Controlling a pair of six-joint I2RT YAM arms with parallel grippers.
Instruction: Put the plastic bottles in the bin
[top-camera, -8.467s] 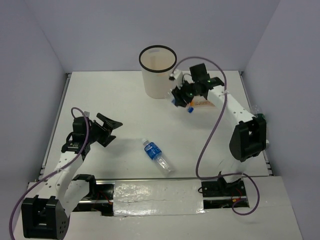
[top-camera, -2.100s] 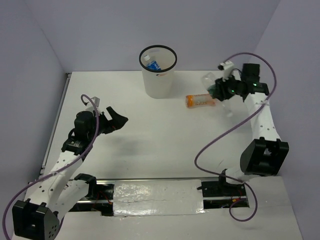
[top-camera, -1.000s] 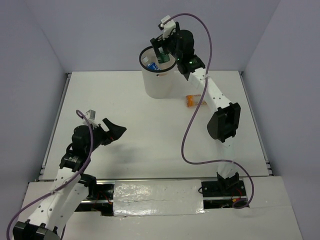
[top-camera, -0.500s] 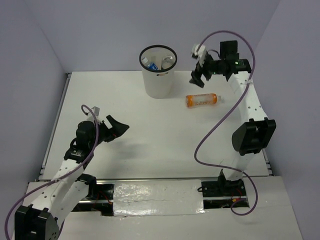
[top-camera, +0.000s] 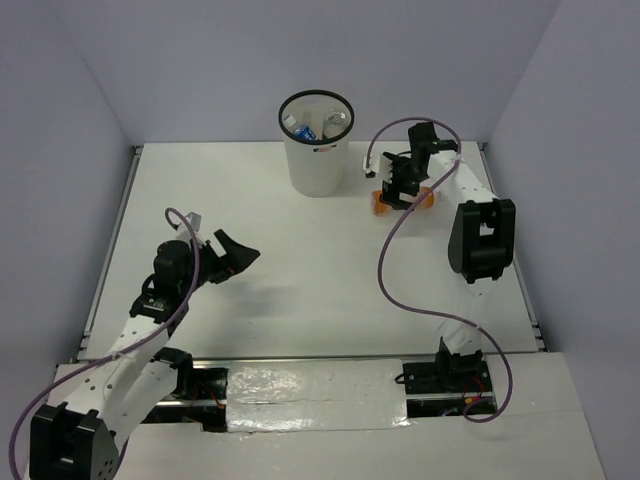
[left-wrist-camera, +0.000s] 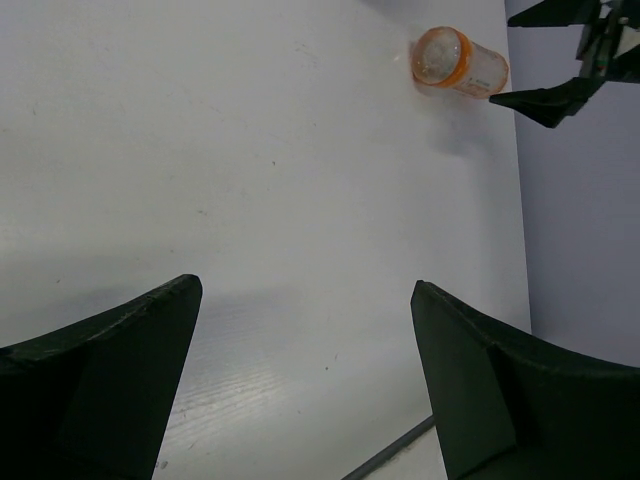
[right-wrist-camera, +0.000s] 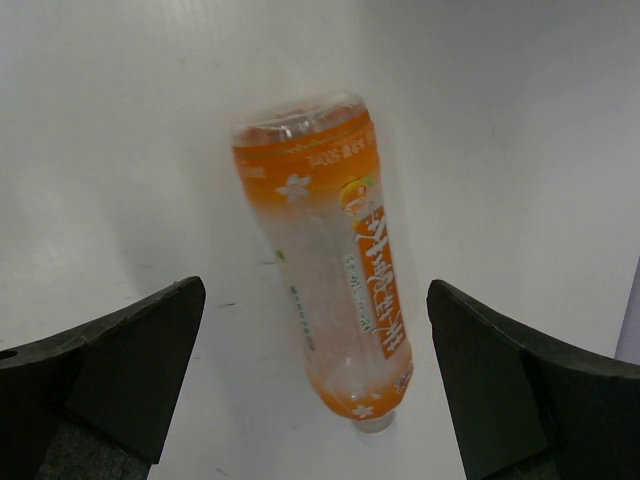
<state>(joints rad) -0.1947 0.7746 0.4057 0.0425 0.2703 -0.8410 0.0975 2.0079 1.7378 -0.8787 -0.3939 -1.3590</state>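
An orange bottle (right-wrist-camera: 330, 260) with a pale label lies on its side on the white table, right of the bin (top-camera: 315, 172). My right gripper (right-wrist-camera: 312, 290) hangs open just above it, one finger on each side, not touching. From the top view the right gripper (top-camera: 398, 186) covers most of the orange bottle (top-camera: 379, 204). Two clear bottles (top-camera: 302, 127), one with a blue label, lie inside the off-white bin. My left gripper (top-camera: 236, 256) stands open and empty over the left half of the table. In the left wrist view the orange bottle (left-wrist-camera: 455, 65) shows far off.
The bin stands at the back centre, against the rear wall. Side walls close the table on the left and right. A purple cable (top-camera: 385, 270) loops from the right arm down to its base.
My right gripper has left the bin's mouth, swung right and come down over the orange bottle. A second clear bottle now lies in the bin. The left arm has barely moved.
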